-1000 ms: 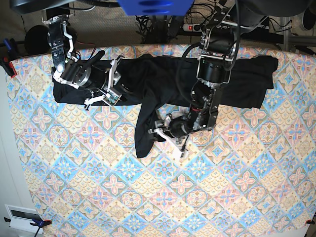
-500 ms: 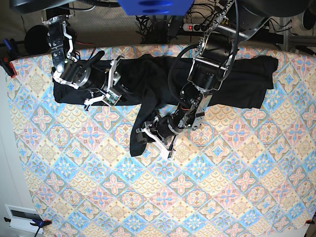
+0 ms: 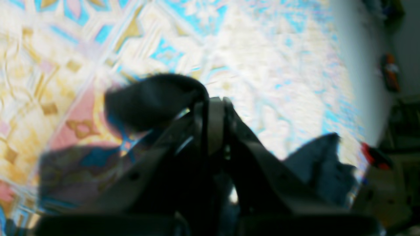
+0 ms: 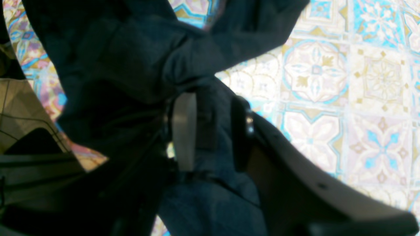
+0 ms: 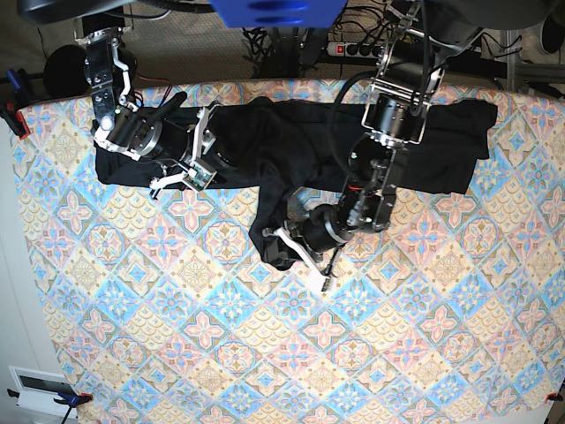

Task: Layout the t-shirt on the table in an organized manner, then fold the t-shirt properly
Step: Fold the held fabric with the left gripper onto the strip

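T-shirt (image 5: 291,146): black, spread in a long band across the upper part of the base frame, with one strip hanging down from its middle toward frame centre.
Table (image 5: 177,336): covered by a pastel diamond-tile cloth; the garment lies on its upper portion.
Left gripper (image 5: 296,247): at frame centre in the base view, at the lower end of the hanging strip; in the left wrist view (image 3: 210,108) the jaws are pressed together, and a fold of black fabric (image 3: 154,98) bulges out just left of the tips, pinched between them.
Right gripper (image 5: 185,172): upper left of the base frame, over the garment's left end; in the right wrist view (image 4: 210,127) the jaws stand partly apart with a bunched thickness of the dark cloth (image 4: 210,131) filling the gap, gripped between them.
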Robot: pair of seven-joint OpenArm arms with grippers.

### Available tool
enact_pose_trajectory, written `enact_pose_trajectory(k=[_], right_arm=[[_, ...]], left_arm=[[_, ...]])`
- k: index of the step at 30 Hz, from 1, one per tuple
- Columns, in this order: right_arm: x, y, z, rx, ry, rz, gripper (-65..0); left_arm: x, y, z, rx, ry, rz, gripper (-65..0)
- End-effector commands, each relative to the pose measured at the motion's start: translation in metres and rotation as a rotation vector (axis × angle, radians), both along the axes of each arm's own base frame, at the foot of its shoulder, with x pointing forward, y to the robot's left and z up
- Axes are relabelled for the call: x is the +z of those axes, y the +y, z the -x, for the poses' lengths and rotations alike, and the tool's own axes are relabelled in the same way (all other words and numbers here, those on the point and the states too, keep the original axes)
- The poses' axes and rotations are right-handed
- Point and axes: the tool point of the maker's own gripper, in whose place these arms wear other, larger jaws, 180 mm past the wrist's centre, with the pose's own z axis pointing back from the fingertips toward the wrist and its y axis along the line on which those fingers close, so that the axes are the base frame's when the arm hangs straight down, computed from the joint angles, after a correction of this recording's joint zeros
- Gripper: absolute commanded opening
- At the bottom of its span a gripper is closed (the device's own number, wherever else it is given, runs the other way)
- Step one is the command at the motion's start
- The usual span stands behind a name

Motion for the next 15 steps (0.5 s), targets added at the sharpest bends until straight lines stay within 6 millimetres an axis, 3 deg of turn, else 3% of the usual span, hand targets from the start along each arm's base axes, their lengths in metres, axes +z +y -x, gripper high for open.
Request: enact_pose_trajectory(k=[1,8,15], right_arm=[[0.011,0.002,-0.004,0.007,-0.034,-0.025,-47.5],[0.011,0.002,-0.004,0.007,-0.034,-0.025,-47.5],[0.011,0.002,-0.004,0.006,-0.035,-0.025,-47.5]], left_arm=[[0.022,0.008,-0.009,0.012,-0.059,0.036,-65.0],[0.046,0.077,0.011,0.111,-0.101,0.125,-65.0],[0.079,0.151,0.067,0.169,-0.187,0.098,-65.0]])
